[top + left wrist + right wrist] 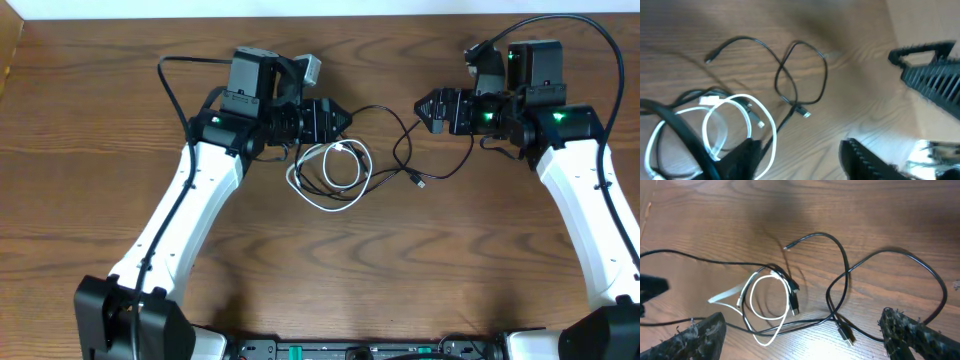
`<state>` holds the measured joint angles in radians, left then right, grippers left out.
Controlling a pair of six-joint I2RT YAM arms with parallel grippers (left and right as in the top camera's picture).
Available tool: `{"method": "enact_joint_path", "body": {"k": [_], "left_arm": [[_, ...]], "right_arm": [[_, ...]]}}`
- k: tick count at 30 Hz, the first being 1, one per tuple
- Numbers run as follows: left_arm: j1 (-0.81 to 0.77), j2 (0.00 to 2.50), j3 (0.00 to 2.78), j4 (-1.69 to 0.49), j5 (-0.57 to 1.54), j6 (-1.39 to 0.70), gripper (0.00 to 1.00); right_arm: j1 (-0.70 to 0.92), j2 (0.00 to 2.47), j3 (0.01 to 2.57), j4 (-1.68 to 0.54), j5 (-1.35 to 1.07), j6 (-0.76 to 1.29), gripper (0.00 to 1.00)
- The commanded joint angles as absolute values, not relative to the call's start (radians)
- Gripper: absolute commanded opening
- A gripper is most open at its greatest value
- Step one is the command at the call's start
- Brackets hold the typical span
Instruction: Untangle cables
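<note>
Table (300,290) carries the tangle near its middle; left gripper (340,117) and right gripper (422,108) hover spread and empty; white cord (293,180) lies coiled, black cord (845,265) crossing its loops, so separation looks barely begun.

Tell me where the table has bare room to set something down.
Free: the wide wooden tabletop between the left white arm and the right white arm, in front of the coiled white cord; also the far strip behind the thin black cord. Crowded: the middle, where both cords lie.
</note>
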<state>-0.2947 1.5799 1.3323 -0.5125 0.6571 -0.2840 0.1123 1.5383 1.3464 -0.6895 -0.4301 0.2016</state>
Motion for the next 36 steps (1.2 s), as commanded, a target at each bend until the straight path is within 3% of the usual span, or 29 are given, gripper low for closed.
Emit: {"method": "enact_joint_path", "body": {"k": [1,4,7,8,16,24,36], "left_arm": [[-0.292,1.565,1.358,-0.585,0.538,-0.242,0.49],[-0.292,1.565,1.358,-0.648,0.474,-0.232,0.39],[-0.291,1.565,1.358,-0.682,0.433,-0.206,0.11],[-0.291,1.565,1.358,-0.682,0.424,-0.206,0.08],[-0.290,1.415,1.382,-0.495,0.282,-0.204,0.07],[-0.287,1.294,1.509,-0.515,0.223,-0.124,0.07],[-0.287,1.313,1.826,-0.476,0.235,-0.132,0.07]], "right_arm": [[0.106,1.547,1.345,-0.696,-0.417,0.205,0.95],[0.106,1.559,1.345,-0.701,-0.417,0.204,0.95],[0.106,1.573,1.345,-0.701,-0.422,0.203,0.98],[0.106,1.577,1.345,-0.701,-0.424,0.200,0.98],[0.165,1.587,1.345,-0.703,-0.456,0.114,0.99],[0.234,1.579,1.346,-0.590,-0.668,0.044,0.91],[0.281,1.537,1.348,-0.454,-0.715,0.128,0.92]]}}
